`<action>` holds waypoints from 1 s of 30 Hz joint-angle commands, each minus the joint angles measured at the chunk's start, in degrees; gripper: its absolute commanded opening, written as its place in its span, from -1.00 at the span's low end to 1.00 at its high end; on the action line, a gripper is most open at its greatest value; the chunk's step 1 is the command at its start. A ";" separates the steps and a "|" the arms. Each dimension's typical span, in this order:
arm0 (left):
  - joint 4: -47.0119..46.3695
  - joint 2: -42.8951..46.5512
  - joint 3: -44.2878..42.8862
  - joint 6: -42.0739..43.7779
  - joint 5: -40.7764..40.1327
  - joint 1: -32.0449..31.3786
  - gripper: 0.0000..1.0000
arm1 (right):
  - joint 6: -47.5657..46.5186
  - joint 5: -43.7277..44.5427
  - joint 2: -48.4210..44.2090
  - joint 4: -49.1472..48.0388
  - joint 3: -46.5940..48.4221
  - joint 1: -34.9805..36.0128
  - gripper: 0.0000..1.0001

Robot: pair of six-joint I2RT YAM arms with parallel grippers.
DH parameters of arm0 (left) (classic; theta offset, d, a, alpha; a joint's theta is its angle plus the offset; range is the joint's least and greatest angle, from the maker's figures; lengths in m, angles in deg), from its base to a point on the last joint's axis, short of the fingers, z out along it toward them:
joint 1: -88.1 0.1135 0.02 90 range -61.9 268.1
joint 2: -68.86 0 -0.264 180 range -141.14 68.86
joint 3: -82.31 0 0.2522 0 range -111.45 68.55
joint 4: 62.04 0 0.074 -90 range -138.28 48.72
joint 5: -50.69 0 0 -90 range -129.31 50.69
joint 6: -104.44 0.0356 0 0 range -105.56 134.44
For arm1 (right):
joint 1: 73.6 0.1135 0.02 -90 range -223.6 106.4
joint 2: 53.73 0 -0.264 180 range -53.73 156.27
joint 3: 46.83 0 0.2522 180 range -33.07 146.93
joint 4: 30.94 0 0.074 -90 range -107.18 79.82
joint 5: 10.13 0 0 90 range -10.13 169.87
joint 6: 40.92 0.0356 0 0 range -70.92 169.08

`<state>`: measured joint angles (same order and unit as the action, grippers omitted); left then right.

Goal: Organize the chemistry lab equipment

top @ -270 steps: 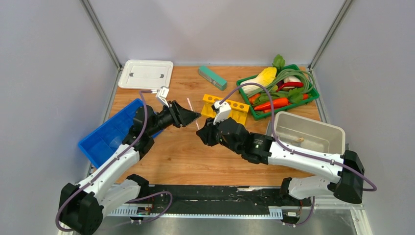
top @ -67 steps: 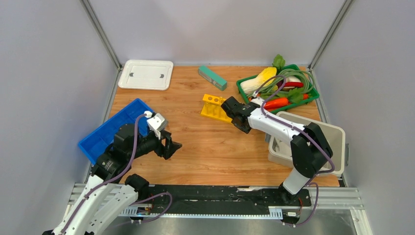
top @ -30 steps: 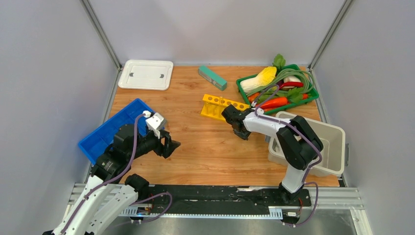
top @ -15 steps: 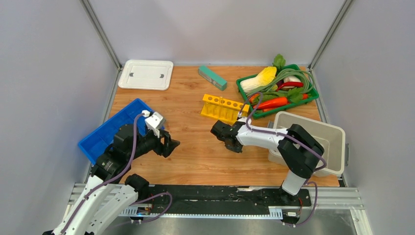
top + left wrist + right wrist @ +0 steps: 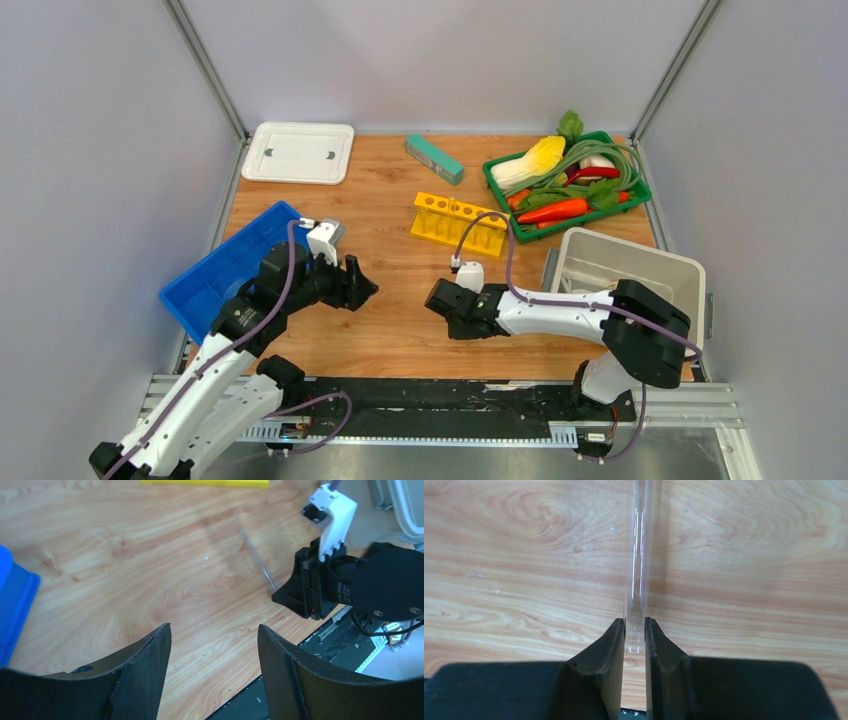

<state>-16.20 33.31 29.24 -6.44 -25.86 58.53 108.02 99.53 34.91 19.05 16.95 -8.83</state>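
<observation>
My right gripper (image 5: 635, 630) is shut on one end of a clear glass tube (image 5: 639, 555), which points away from it, low along the wooden table. In the top view my right gripper (image 5: 440, 300) is near the table's middle front. The tube (image 5: 257, 560) and the right gripper (image 5: 320, 590) also show in the left wrist view. My left gripper (image 5: 215, 635) is open and empty over bare wood, left of the tube; in the top view it (image 5: 362, 285) faces the right gripper. The yellow holed rack (image 5: 458, 222) stands behind them with a thin tube upright in it.
A blue bin (image 5: 225, 270) lies at the left, under my left arm. A white lid (image 5: 298, 152) is at the far left, a teal block (image 5: 434, 158) at the back middle, the green basket of vegetables (image 5: 565, 185) at the back right, a grey tub (image 5: 630, 280) at the right.
My right gripper has come away from the yellow rack, moving near and left down to the table front. My left gripper has shifted a little right and farther in.
</observation>
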 commanded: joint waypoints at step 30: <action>-24.60 -31.33 -4.28 -13.39 13.00 -0.14 0.50 | -24.04 -7.44 -23.77 -32.10 -15.83 3.25 -0.69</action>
<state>-37.49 2.77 28.45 -20.19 -15.59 58.53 85.29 92.31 13.60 -8.73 1.45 -6.21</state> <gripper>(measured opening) 0.752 0.198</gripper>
